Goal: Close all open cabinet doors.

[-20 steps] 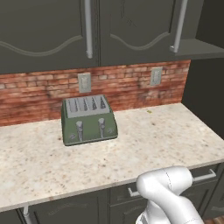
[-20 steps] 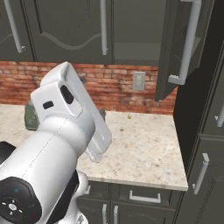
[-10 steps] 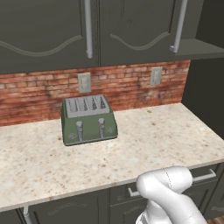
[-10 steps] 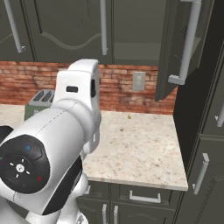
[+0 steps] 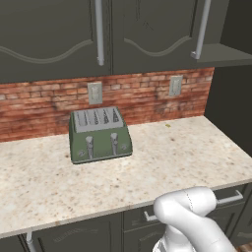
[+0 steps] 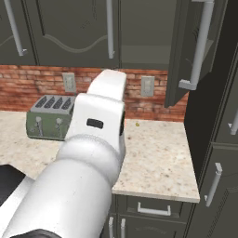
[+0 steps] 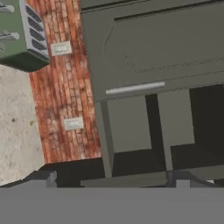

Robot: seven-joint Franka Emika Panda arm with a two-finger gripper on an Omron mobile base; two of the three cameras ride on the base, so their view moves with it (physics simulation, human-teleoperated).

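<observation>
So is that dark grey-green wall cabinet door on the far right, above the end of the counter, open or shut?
Open. The dark grey-green cabinet door with the grey bar handle swings out from the cabinet front in the right base view, edge-on to the camera, with the dark cabinet interior exposed beside it.

Layout around the toaster on the counter

The toaster (image 5: 100, 135) stands on the counter (image 5: 147, 172), toward the back, close in front of the brick wall (image 5: 44, 106). One wall outlet (image 5: 94, 92) is on the wall just behind and above the toaster, and a second outlet (image 5: 175, 85) is on the same wall further to the right of the toaster. Above the toaster hang two closed cabinet doors (image 5: 49, 37). To the right of the toaster, past the second outlet, an open cabinet door (image 6: 193, 49) stands out from the wall over the right end of the counter. Under the counter, in front of the toaster, is a cabinet door.
</observation>
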